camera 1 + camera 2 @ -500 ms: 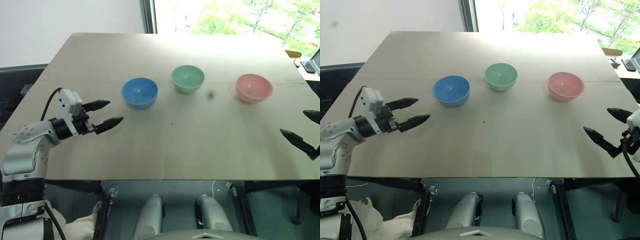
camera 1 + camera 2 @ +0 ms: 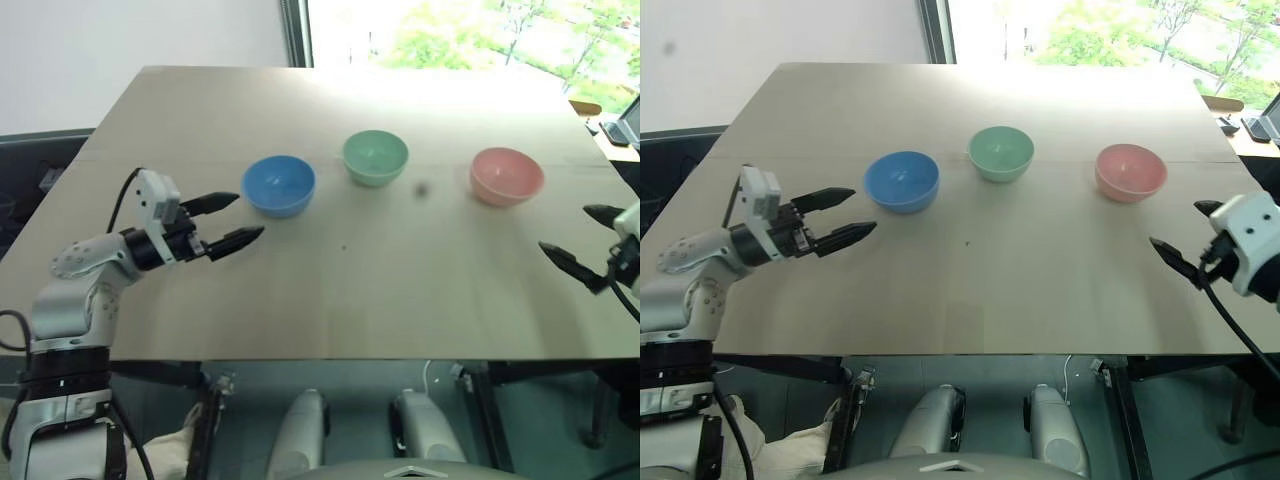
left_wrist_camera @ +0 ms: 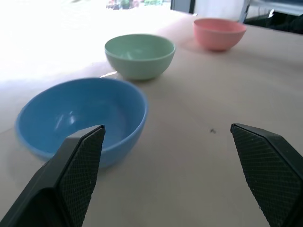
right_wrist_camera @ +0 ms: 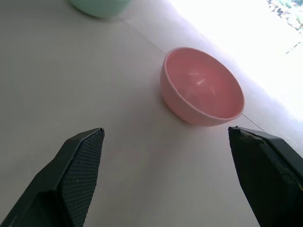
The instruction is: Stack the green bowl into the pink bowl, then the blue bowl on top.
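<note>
Three bowls stand in a row across the far half of the table: the blue bowl (image 2: pixel 279 185) on the left, the green bowl (image 2: pixel 375 157) in the middle, the pink bowl (image 2: pixel 507 176) on the right. All are upright, empty and apart from each other. My left gripper (image 2: pixel 248 215) hovers open just left of the blue bowl, pointing at it; its wrist view has the blue bowl (image 3: pixel 80 118) close ahead. My right gripper (image 2: pixel 564 228) is open near the table's right edge, in front of the pink bowl (image 4: pixel 201 87) and short of it.
The bowls rest on a light wooden table (image 2: pixel 400 300), whose front edge runs just below both arms. Bare tabletop lies between the bowls and that edge. A window stands behind the far edge.
My left gripper has moved forward and right, closer to the blue bowl. My right gripper has come in from the right edge toward the pink bowl. The bowls have not moved.
</note>
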`<control>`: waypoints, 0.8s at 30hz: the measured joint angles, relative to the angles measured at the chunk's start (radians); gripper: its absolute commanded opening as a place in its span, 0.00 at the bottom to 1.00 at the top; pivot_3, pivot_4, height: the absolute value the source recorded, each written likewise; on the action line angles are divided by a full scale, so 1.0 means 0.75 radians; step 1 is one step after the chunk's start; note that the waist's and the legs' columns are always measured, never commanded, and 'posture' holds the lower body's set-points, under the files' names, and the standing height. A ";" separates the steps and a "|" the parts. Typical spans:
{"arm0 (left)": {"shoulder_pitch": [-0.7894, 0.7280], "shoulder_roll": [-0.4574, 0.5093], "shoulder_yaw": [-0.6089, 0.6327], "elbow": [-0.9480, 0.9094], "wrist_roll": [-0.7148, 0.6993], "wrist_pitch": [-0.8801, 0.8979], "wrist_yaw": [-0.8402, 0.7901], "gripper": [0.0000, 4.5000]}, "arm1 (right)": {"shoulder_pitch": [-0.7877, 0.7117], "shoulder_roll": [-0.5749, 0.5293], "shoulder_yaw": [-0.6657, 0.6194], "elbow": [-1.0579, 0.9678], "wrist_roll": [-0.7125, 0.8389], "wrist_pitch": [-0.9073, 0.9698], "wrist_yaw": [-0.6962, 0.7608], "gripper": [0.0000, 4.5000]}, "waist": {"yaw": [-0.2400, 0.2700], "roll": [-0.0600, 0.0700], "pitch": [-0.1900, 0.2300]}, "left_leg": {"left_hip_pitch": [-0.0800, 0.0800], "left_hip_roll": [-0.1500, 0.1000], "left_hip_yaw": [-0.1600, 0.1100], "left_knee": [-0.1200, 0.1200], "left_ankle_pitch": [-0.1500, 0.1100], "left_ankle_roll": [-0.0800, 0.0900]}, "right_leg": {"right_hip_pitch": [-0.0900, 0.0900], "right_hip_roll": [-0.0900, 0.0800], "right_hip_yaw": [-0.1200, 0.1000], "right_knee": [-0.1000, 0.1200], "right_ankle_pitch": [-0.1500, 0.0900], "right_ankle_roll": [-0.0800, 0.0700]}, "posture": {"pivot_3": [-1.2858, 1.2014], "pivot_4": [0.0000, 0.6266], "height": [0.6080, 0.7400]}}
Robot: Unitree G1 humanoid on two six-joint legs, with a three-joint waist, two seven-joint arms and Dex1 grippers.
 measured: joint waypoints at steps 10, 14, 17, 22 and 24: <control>-0.092 -0.090 -0.085 -0.063 -0.057 0.054 -0.054 1.00 | -0.723 0.217 0.641 0.848 -0.452 -0.354 -0.027 0.97 | -0.003 0.002 0.002 | -0.004 0.000 0.003 -0.001 0.000 0.000 | -0.008 0.001 0.003 0.002 0.000 0.000 | 0.52 0.24 1.00; -0.093 -0.088 -0.089 -0.067 -0.054 0.053 -0.059 1.00 | -0.931 0.259 0.696 1.167 -0.547 -0.517 -0.030 0.85 | 0.002 0.002 0.002 | -0.005 0.000 0.002 -0.001 0.000 0.000 | -0.008 0.000 0.002 0.001 0.000 0.000 | 0.52 0.24 1.00; -0.063 -0.083 -0.079 -0.097 -0.055 0.053 -0.054 1.00 | -1.021 0.275 0.718 1.343 -0.588 -0.611 -0.029 0.61 | -0.002 0.002 0.002 | -0.005 -0.001 0.003 -0.002 0.000 0.000 | -0.008 0.000 0.003 0.001 0.000 0.000 | 0.52 0.24 1.00; 0.012 -0.082 -0.050 -0.159 -0.057 0.053 -0.024 1.00 | -1.067 0.294 0.723 1.491 -0.622 -0.705 -0.003 0.25 | -0.004 0.003 0.002 | -0.004 0.000 0.002 -0.003 0.000 0.000 | -0.009 0.000 0.003 0.001 0.000 0.000 | 0.52 0.24 1.00; 0.033 -0.082 -0.047 -0.179 -0.057 0.053 -0.020 1.00 | -1.071 0.300 0.723 1.502 -0.622 -0.734 0.030 0.11 | -0.005 0.003 0.002 | -0.004 0.000 0.003 -0.003 0.000 0.000 | -0.008 0.000 0.003 0.002 0.000 0.000 | 0.52 0.24 1.00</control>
